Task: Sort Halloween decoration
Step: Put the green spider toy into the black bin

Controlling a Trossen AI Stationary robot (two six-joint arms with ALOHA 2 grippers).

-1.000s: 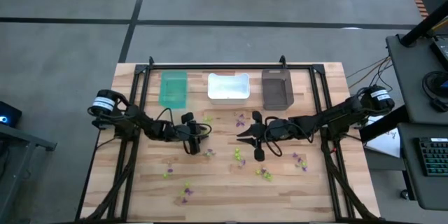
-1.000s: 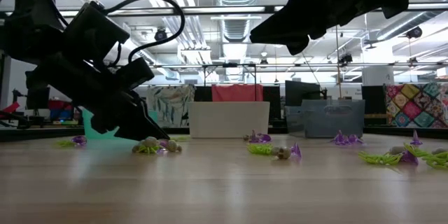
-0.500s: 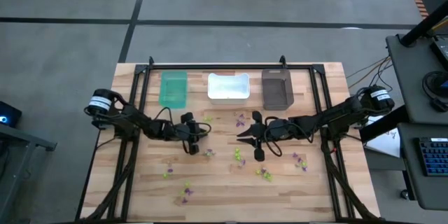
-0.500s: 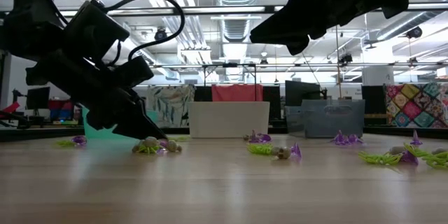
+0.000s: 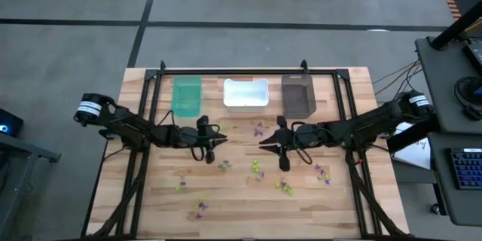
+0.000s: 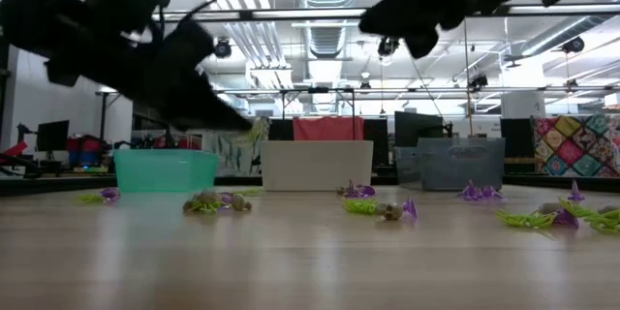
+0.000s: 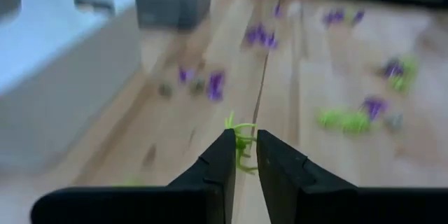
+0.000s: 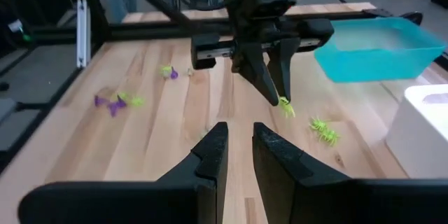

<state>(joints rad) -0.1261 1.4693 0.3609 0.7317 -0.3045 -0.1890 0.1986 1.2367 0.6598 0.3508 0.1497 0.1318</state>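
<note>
A: Status? We see the left gripper point(image 5: 219, 136) lifted off the table, pinching one lime-green trinket point(image 7: 241, 147), just near of the teal bin point(image 5: 187, 96). The right gripper point(image 5: 269, 144) hangs mid-table, fingers narrow, carrying nothing.

B: Remaining work? Most trinkets point(image 5: 256, 167) lie scattered on the table point(image 5: 241, 211); the bins look empty to us, though their floors are poorly shown.

A: The wrist views confirm the pinch; the high view cannot.
</note>
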